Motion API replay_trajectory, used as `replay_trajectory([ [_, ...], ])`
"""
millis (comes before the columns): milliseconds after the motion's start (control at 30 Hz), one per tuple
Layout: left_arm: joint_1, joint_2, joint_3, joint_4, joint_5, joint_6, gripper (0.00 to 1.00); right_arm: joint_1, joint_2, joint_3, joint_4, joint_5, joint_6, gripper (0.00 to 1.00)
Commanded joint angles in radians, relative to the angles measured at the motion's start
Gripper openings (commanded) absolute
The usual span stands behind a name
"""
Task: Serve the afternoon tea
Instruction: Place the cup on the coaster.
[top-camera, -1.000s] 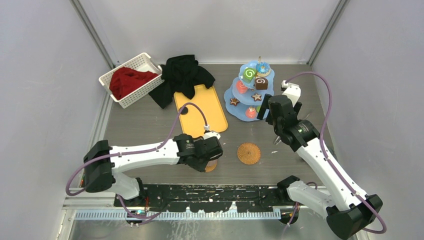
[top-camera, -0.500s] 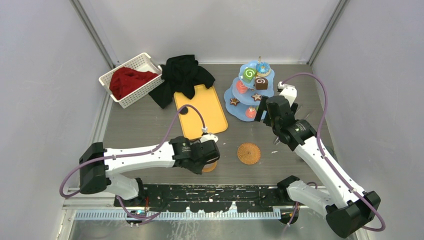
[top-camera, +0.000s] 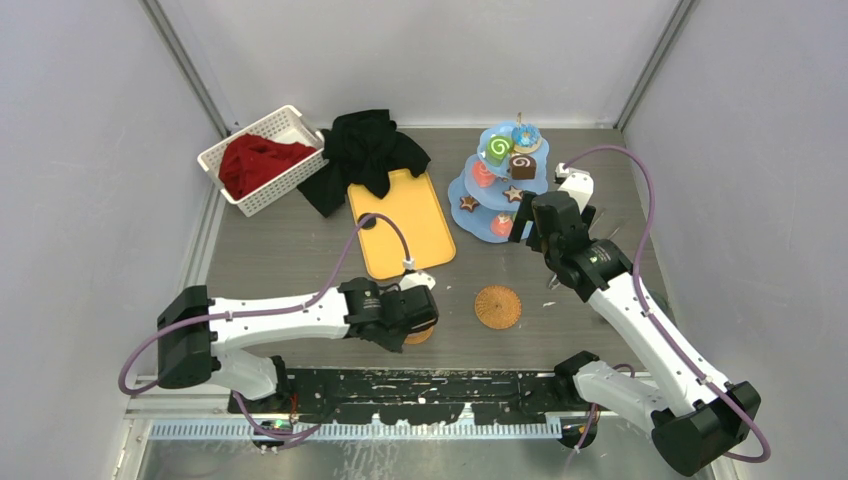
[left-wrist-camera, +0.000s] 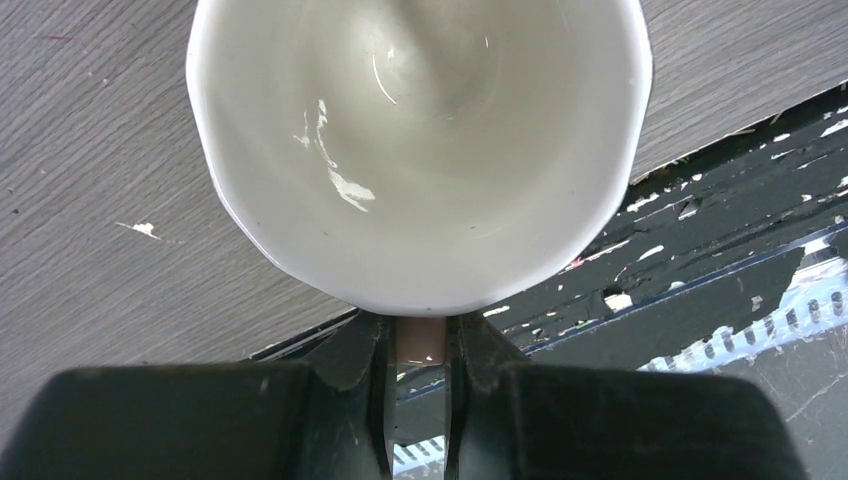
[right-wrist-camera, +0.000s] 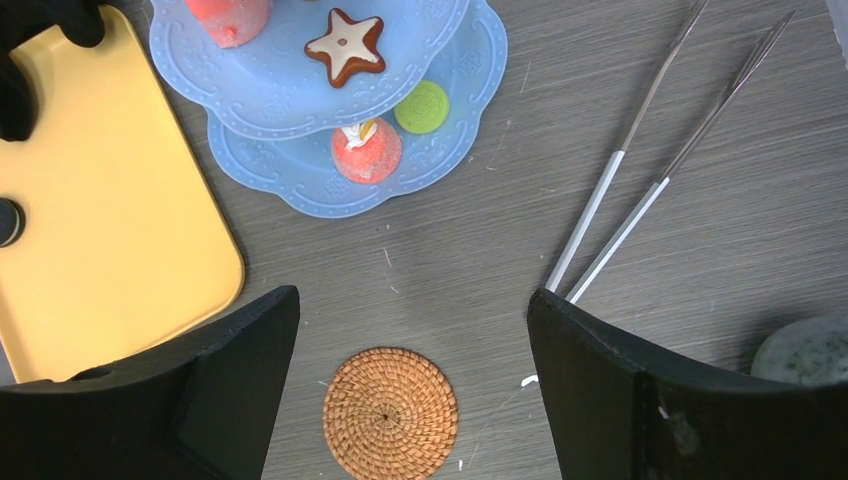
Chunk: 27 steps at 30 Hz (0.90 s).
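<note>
1. Grey wood-grain tabletop (top-camera: 300, 250) fills the floor of a pale-walled enclosure, with black mounting rails along its near edge.
2. At the near centre, the left gripper (left-wrist-camera: 420, 350) is clamped narrowly on the pink handle (left-wrist-camera: 420, 342) of the cream mug (left-wrist-camera: 420, 150). The handle sits squeezed between both fingers, and the bowl lies just beyond their tips.
3. The mug is glossy, round and empty, with a slightly faceted rim.
4. The right gripper (right-wrist-camera: 410, 300) stands wide apart, gripping nothing, above the table near the pale-blue three-tier stand (right-wrist-camera: 470, 60).
5. The stand is matte with scalloped, embossed edges. It carries a star cookie (right-wrist-camera: 347, 45), an orange-red sweet (right-wrist-camera: 367, 152) and a flat green disc (right-wrist-camera: 421, 107).
6. The right wrist view shows two thin metal sticks (right-wrist-camera: 600, 210) beside the stand. It also shows the coiled weave of the round coaster (right-wrist-camera: 390, 412), with the smooth yellow tray (right-wrist-camera: 100, 200) to the left.
7. Only the top view shows a brown disc (top-camera: 421, 336) peeking from under the left gripper. The mug's mouth appears only in the left wrist view.
</note>
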<state>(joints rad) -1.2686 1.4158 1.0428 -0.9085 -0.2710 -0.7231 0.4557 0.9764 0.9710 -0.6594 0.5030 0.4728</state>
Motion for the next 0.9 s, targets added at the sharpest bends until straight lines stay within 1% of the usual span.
replay_trajectory([
  [0, -0.002, 0.032, -0.037, 0.075, -0.029, -0.011, 0.0, -0.008, -0.007, 0.003, 0.049, 0.009, -0.002, 0.89],
  [167, 0.007, 0.058, -0.048, 0.12, -0.068, -0.002, 0.0, -0.009, -0.007, 0.007, 0.041, 0.014, -0.002, 0.89],
  [367, 0.041, 0.103, -0.013, 0.164, -0.099, 0.04, 0.0, -0.01, -0.009, 0.009, 0.038, 0.021, 0.004, 0.89],
  [567, 0.058, 0.106, 0.007, 0.156, -0.088, 0.079, 0.0, -0.012, -0.012, 0.016, 0.026, 0.034, -0.001, 0.89],
  [800, 0.058, 0.121, 0.06, 0.088, -0.077, 0.096, 0.0, -0.013, -0.024, 0.009, 0.027, 0.027, 0.005, 0.89],
  [833, 0.058, 0.121, 0.065, 0.088, -0.078, 0.096, 0.01, -0.012, -0.024, 0.008, 0.027, 0.027, 0.006, 0.89],
  [867, 0.058, 0.123, 0.074, 0.088, -0.08, 0.096, 0.05, -0.013, -0.024, 0.009, 0.027, 0.025, 0.004, 0.89],
])
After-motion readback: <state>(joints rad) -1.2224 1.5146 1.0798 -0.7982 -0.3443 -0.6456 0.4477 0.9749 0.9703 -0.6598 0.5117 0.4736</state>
